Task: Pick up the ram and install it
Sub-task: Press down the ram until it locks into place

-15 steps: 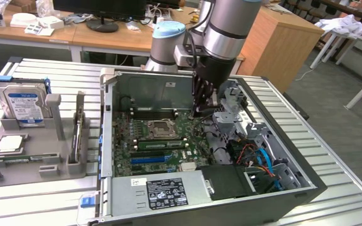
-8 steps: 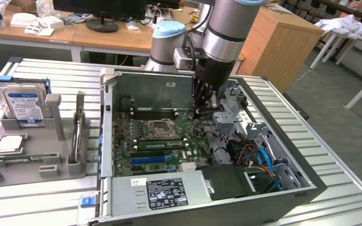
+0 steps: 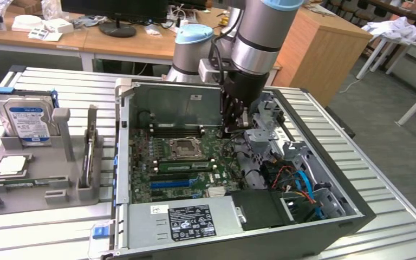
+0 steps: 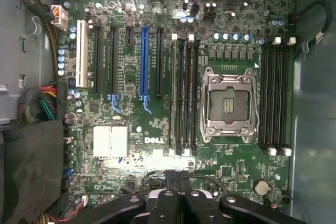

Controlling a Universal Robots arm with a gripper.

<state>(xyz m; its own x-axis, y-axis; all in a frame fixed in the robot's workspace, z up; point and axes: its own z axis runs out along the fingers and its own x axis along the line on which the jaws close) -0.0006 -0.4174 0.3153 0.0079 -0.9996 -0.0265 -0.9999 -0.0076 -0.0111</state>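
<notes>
On the slatted metal bench, one blue-labelled silver hard drive is held upright in one grey plastic holder at the exterior view's left. One open black computer case is placed just beside it. Inside, one long green ram stick is seated just beside the single silver processor socket, with three black memory slots alongside. One black pincer is closed on nothing above the board.
</notes>
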